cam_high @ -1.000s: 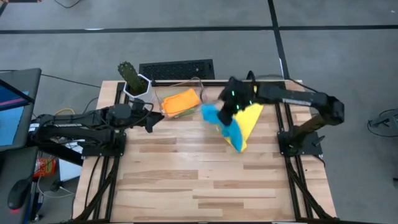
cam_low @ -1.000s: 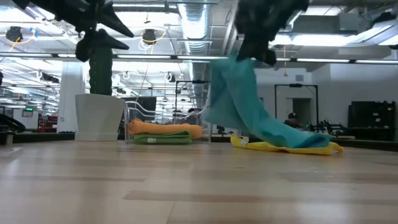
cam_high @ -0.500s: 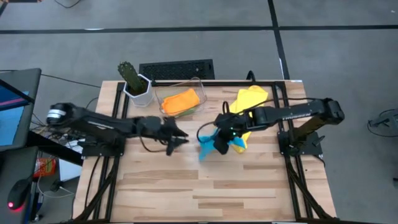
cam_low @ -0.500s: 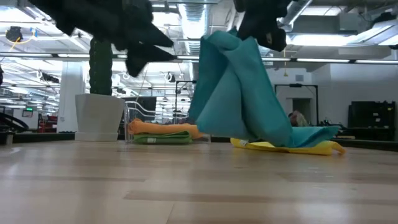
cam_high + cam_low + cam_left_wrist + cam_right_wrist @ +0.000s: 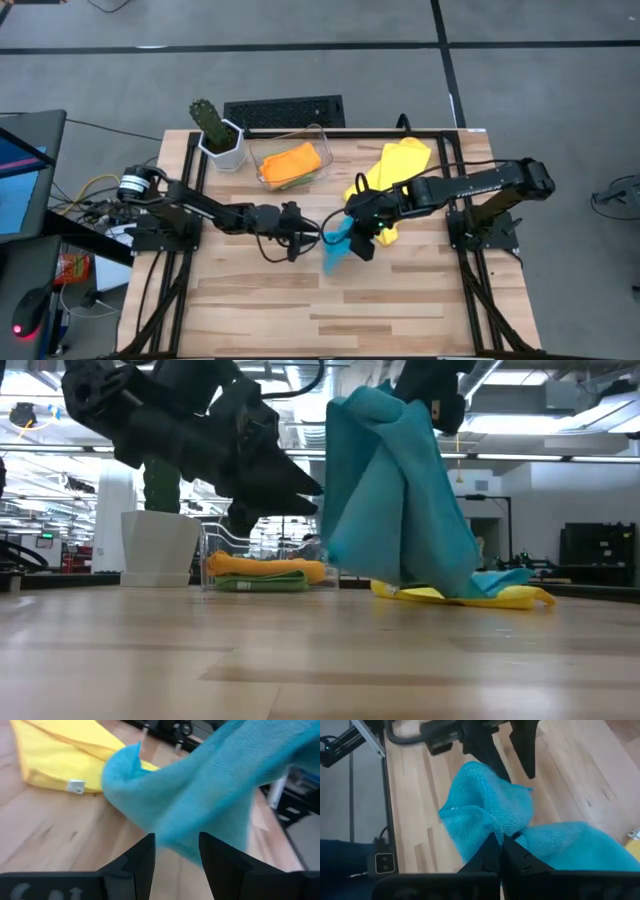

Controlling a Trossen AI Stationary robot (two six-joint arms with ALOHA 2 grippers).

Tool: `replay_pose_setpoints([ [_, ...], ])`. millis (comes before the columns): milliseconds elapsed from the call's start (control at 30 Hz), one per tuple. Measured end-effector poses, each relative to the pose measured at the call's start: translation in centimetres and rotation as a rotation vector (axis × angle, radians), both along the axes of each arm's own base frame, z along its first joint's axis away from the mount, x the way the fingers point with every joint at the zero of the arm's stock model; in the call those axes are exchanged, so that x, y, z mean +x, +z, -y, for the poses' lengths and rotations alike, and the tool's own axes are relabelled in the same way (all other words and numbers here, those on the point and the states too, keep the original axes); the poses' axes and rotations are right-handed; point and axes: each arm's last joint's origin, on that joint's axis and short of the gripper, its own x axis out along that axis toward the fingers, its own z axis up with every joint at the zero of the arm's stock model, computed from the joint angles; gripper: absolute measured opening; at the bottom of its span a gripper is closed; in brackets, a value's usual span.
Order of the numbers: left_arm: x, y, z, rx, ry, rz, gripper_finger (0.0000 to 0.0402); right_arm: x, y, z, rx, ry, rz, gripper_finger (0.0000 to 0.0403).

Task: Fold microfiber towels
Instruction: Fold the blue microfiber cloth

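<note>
The light blue towel (image 5: 336, 248) hangs bunched below my right gripper (image 5: 358, 236), which is shut on it above the middle of the table. In the low view the blue towel (image 5: 395, 500) drapes down, and its trailing end rests on the yellow towel (image 5: 470, 597). The yellow towel (image 5: 402, 162) lies flat at the far right. My left gripper (image 5: 314, 238) stands open just left of the blue towel, pointing at it. In its wrist view the left gripper (image 5: 176, 845) has the towel (image 5: 200, 795) right ahead of its fingers. The orange towel (image 5: 290, 162) lies on the green towel (image 5: 260, 585) in the bin. My right gripper pinches a gathered fold of the blue towel (image 5: 506, 826) between its two fingers, slanting down from above. Several layers bunch at the fingertips. The towel hangs below the hold, its left part clear of the table and its trailing end (image 5: 500, 578) on the yellow towel. My left gripper has its open fingers (image 5: 527, 767) close against the hanging towel's left side; I cannot tell whether they touch it.
A clear plastic bin (image 5: 285, 134) stands at the far middle, with a potted cactus (image 5: 218, 132) to its left and a black keyboard (image 5: 285, 110) beyond the far edge. Bare wood spreads across the near half of the table (image 5: 330, 310).
My right gripper has carried the blue towel off the yellow towel toward the table's middle and near edge, and the towel now hangs bunched. My left gripper has swung down and toward the table's right, up to the hanging towel, rolling as it went.
</note>
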Motion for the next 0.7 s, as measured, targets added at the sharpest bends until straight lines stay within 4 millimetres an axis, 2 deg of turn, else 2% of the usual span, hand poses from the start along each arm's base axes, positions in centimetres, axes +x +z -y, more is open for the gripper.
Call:
replay_pose_setpoints([
  [333,0.1,0.2,0.3,0.186,-0.030,0.036,0.0145,0.0,0.0,-0.1,0.015,0.019,0.000,0.0025],
  [467,0.4,-0.6,0.3,0.208,-0.019,0.016,0.0145,0.1,0.1,-0.1,0.017,0.018,0.013,0.0017],
  [567,1.2,-1.3,0.3,0.198,-0.045,0.017,0.0145,0.2,0.2,-0.2,0.024,0.024,0.024,0.0019],
  [700,2.8,-1.3,0.6,0.181,-0.073,0.023,0.0145,0.3,0.3,-0.3,0.040,0.025,0.047,0.0026],
])
